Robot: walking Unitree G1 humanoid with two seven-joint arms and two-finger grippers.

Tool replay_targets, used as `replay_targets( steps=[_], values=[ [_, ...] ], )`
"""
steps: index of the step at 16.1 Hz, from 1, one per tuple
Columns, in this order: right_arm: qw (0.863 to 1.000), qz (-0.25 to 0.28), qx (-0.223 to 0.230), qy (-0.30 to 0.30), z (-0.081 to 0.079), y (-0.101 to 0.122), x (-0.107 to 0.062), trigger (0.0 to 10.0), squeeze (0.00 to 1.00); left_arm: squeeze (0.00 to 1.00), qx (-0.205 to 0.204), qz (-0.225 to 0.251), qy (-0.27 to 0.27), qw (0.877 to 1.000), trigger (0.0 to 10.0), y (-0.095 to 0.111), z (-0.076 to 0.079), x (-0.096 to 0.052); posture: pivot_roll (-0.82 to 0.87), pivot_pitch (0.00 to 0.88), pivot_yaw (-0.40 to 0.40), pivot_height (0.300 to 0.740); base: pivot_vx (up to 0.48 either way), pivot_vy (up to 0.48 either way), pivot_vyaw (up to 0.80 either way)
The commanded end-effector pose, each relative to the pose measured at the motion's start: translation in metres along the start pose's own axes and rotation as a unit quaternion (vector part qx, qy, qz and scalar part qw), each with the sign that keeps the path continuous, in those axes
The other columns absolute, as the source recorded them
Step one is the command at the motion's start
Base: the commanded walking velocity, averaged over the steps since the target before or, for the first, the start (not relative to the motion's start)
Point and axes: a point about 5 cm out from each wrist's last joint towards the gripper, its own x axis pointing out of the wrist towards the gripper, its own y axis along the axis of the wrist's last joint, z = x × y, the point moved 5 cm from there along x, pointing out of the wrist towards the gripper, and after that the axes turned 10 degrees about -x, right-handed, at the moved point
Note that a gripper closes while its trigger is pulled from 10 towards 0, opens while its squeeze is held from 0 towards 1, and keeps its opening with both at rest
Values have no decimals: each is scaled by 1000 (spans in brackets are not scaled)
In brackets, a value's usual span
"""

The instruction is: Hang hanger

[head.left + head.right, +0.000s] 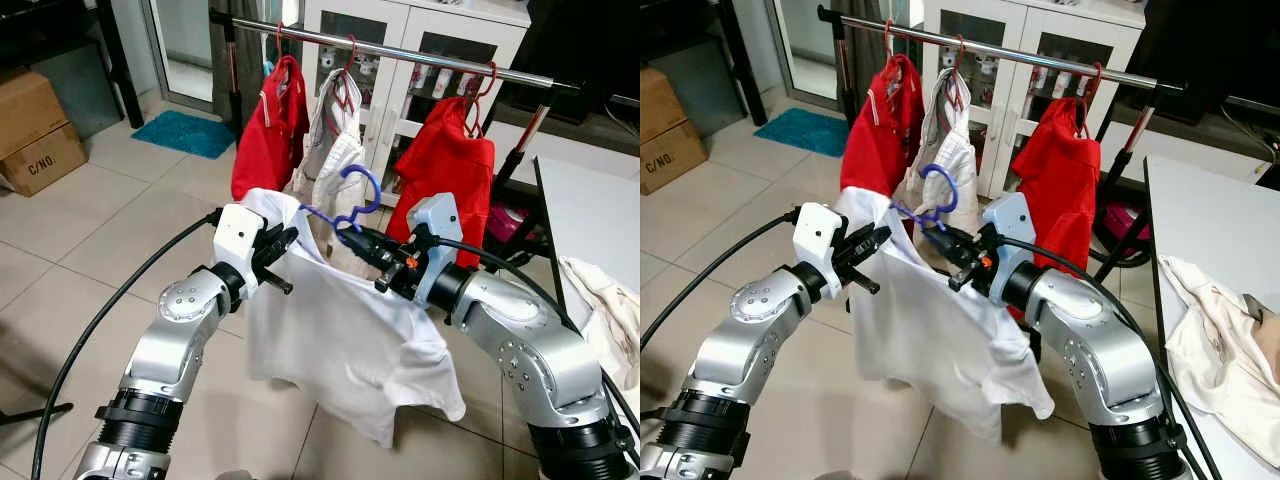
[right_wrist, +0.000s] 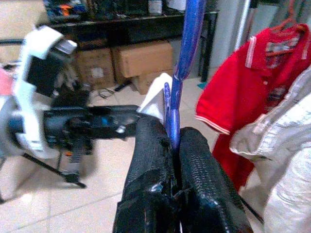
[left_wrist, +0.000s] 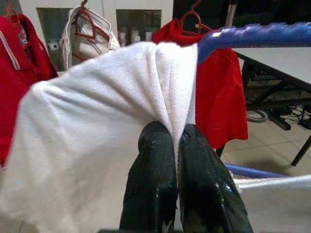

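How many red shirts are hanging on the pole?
2. One red shirt hangs at the robot's left end of the rail, the other red shirt nearer its right end. A cream garment hangs between them; nothing red seems hidden behind.

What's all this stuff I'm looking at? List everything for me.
Hanger: one, blue, held up before the rail.
Shirt: one, white, draped on the blue hanger.
Clothes rail: one, silver, ahead.
Red shirts: two, on red hangers at the rail's ends.
Pale garment: one, white, hung between them.
Cabinet: one, white with glass doors, behind the rail.
Mat: one, teal, floor at left.
Cardboard boxes: brown, far left.
Table: one, white, right, with cream cloth on it.
Left gripper: black, shut on the shirt's shoulder.
Right gripper: black, shut on the hanger.
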Motion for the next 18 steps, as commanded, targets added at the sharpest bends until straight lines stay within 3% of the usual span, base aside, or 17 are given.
replay_targets(
  steps=[1,4,7,11,15,16,18],
  values=[
    [999,-4,-22,-28,14,3,-3,0,0,0,7,16,-10,1000,0,13,3,1,48,0,-80,740,0,0,0],
    [992,-85,-88,-40,26,-21,-8,0,0,0,22,28,-9,999,0,26,1,-4,52,0,-79,740,0,0,0],
    [987,-105,-119,5,22,-32,-18,0,0,0,39,43,46,997,0,39,-25,-12,54,0,-79,740,0,0,0],
    [982,-112,-117,101,2,-42,-37,0,0,0,94,60,182,977,0,71,-90,-32,53,0,-76,740,0,0,0],
    [985,-100,-93,103,3,-44,-40,0,0,0,97,77,234,964,0,86,-116,-40,46,0,-68,740,0,0,0],
    [990,-76,-67,94,4,-39,-40,0,0,0,76,85,261,959,0,84,-125,-43,46,0,-68,740,0,0,0],
    [997,-31,-25,72,9,-27,-37,0,0,0,61,74,261,961,0,74,-126,-41,46,0,-68,740,0,0,0]
  ],
)
